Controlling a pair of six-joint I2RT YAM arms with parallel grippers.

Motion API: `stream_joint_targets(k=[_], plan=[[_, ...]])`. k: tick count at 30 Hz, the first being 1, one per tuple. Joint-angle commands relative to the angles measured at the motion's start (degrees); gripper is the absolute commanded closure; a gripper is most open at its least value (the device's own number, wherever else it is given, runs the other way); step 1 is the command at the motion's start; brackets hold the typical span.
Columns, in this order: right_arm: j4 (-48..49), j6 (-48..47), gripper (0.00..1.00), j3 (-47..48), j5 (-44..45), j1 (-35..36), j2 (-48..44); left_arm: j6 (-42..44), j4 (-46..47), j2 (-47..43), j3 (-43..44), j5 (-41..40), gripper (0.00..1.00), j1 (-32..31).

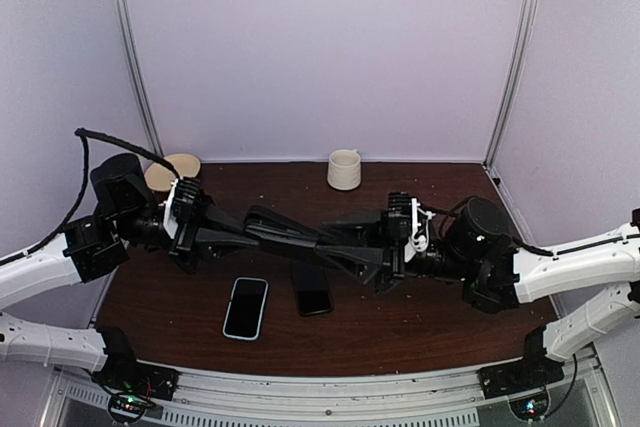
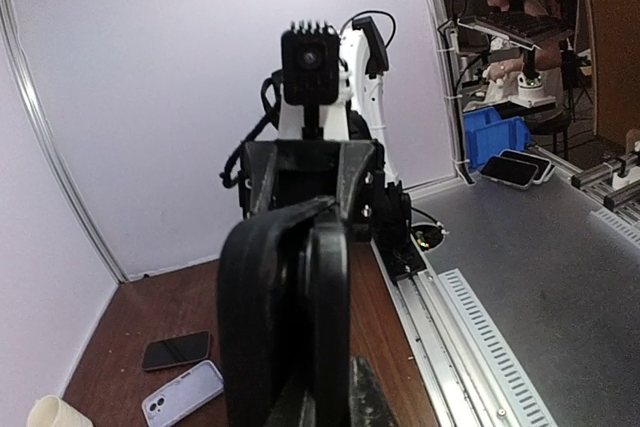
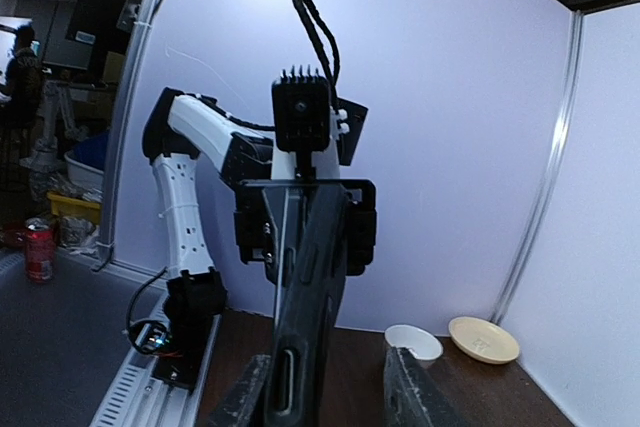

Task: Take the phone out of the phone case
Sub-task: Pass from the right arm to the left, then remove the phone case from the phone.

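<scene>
The white cup [image 1: 344, 169] stands at the back of the table [image 1: 420, 332], by the rear wall. The black phone case [image 1: 300, 237] hangs in the air on the near side of the cup, closer to the arm bases, stretched lengthwise between the two arms and clear of the tabletop. The left gripper [image 1: 250, 230] reaches in from well to the left of the cup, and its claw is pressed together on the case's left end. In the left wrist view that end bulges up as a bowed black shell right in front of the camera. The right gripper [image 1: 355, 252] comes in from the cup's right, and its claw is spread. In the right wrist view the case stands edge-on between the fingers [image 3: 410, 392], with a clear gap on one side, while the other finger is just beside the case or touching it, I cannot tell which. The black phone [image 1: 312, 289] lies flat on the table, bare and screen up, nearer the bases than the cup and below the hanging case, apart from it. A pale-rimmed slab [image 1: 246, 307] lies flat too, nearer still and further left of the cup; I cannot tell whether it is a phone or an empty case. A beige dish [image 1: 175, 169] sits well to the left of the cup along the same wall, partly behind the left arm.
</scene>
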Motion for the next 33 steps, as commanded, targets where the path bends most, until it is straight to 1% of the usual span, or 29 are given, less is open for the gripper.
stream_joint_targets(k=[1,3,6,8,13,15,19,23,25,27,30,33], plan=[[-0.21,0.23,0.51,2.63,3.76,-0.27,-1.96,3.85,-3.40,-0.18,0.70,-0.04,1.00,-1.12],[-3.17,-0.05,0.42,1.71,4.18,-0.29,-3.83,5.99,-4.82,-0.62,0.71,-0.96,1.00,-1.12],[-9.26,-0.72,0.36,0.66,4.11,-0.22,-7.75,9.77,-7.78,-1.10,1.24,-2.41,1.00,-1.14],[-14.55,-0.94,0.33,0.60,4.02,-0.19,-10.12,13.74,-12.96,-1.05,1.95,-3.84,1.00,-1.14],[-30.91,0.80,0.20,4.49,7.01,-0.19,-13.03,24.14,-22.66,0.08,3.05,-11.53,1.00,-1.54],[-37.61,2.00,0.19,6.95,7.89,-0.21,-12.53,26.52,-25.19,0.36,3.39,-13.73,1.00,-1.98],[-46.26,3.30,0.17,11.34,8.75,0.11,-10.13,28.33,-25.96,0.46,2.59,-13.93,1.00,-2.35],[-58.52,0.73,0.17,18.23,9.78,1.11,-6.37,30.22,-27.37,1.50,2.50,-15.33,1.00,-3.42],[-62.89,-0.26,0.17,21.28,10.24,1.61,-4.41,30.92,-27.76,1.96,2.36,-16.25,1.00,-4.03],[-64.94,-1.16,0.17,23.19,10.08,2.39,-2.73,31.23,-27.87,2.14,2.17,-16.74,1.00,-4.46],[-65.29,-1.97,0.17,25.18,9.93,3.77,0.03,31.45,-27.91,2.30,2.07,-17.44,1.00,-5.00],[-64.65,-1.07,0.17,27.30,12.55,4.89,3.01,31.74,-27.85,2.40,1.96,-18.56,1.00,-5.62]])
